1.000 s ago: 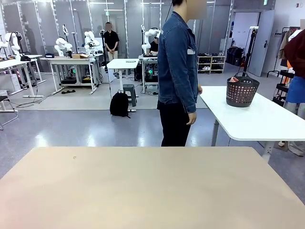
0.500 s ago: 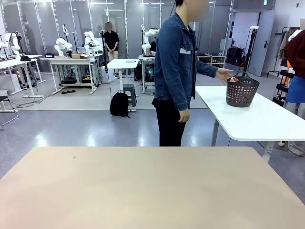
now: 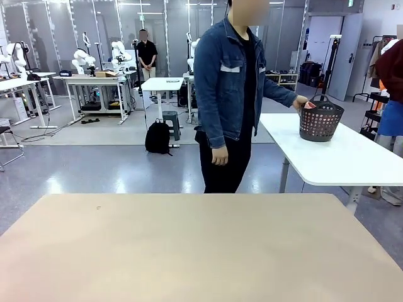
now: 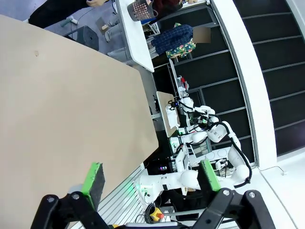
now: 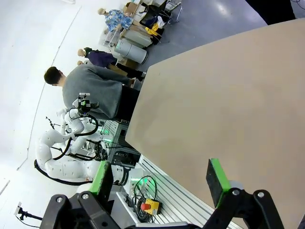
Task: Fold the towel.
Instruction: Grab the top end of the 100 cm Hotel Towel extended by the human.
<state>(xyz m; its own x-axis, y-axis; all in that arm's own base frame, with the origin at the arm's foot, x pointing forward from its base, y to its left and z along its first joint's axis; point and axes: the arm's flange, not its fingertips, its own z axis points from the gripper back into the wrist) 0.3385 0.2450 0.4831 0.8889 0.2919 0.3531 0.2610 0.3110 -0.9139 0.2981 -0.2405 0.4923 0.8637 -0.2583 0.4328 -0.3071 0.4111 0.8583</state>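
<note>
A small patch of salmon-pink cloth, the towel (image 3: 309,106), shows at the rim of a dark basket (image 3: 320,121) on a white side table (image 3: 352,160); the rest of it is hidden inside. A person in a denim jacket (image 3: 227,82) stands beyond the tan table (image 3: 189,251) with one hand (image 3: 301,102) at the basket's rim. In the left wrist view my left gripper (image 4: 151,180) hangs open over the tan table's edge, nothing between its green pads. My right gripper (image 5: 159,180) is likewise open over the table's near edge.
The tan table top (image 4: 62,109) is bare wood. In the left wrist view the basket (image 4: 138,8) sits far off on the white table. A black backpack (image 3: 157,137) lies on the floor behind. Another person (image 5: 90,90) stands beyond the table's side.
The person has turned from facing sideways toward the side table and stretched an arm out until the hand reached the basket's rim. Neither gripper has changed.
</note>
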